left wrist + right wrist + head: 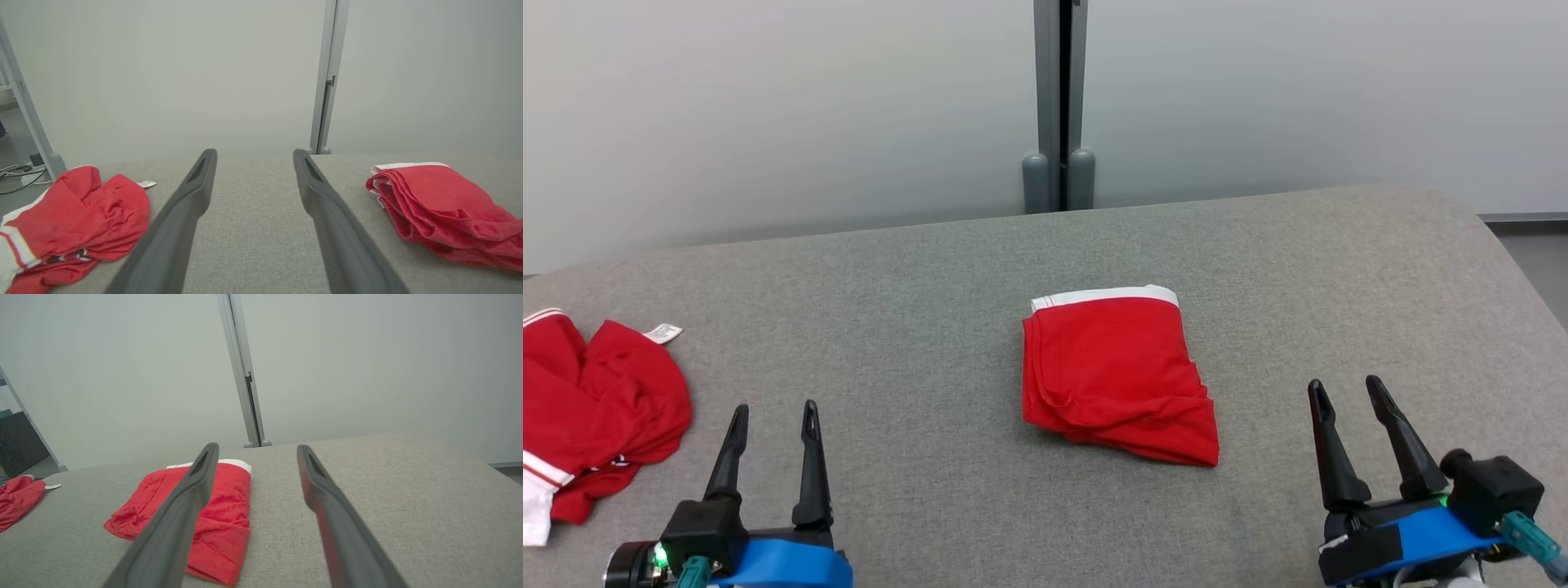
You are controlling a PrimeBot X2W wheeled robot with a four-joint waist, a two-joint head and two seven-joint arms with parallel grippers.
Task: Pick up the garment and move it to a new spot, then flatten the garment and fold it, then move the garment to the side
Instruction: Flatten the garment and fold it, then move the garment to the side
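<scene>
Both arms sit low at the near edge, fingers pointing away across the grey fabric-covered counter (915, 327). The left end effector (774, 407) and the right end effector (1344, 382) both stand spread wide with nothing between the fingers. The folded red garment (1115, 376) lies mid-counter between them, touching neither. It has a white band along its far edge and rumpled layers at its near edge. A crumpled red garment (596, 408) lies at the counter's left edge. Bare fabric stretches right of the fold, up to the rounded far-right corner.
</scene>
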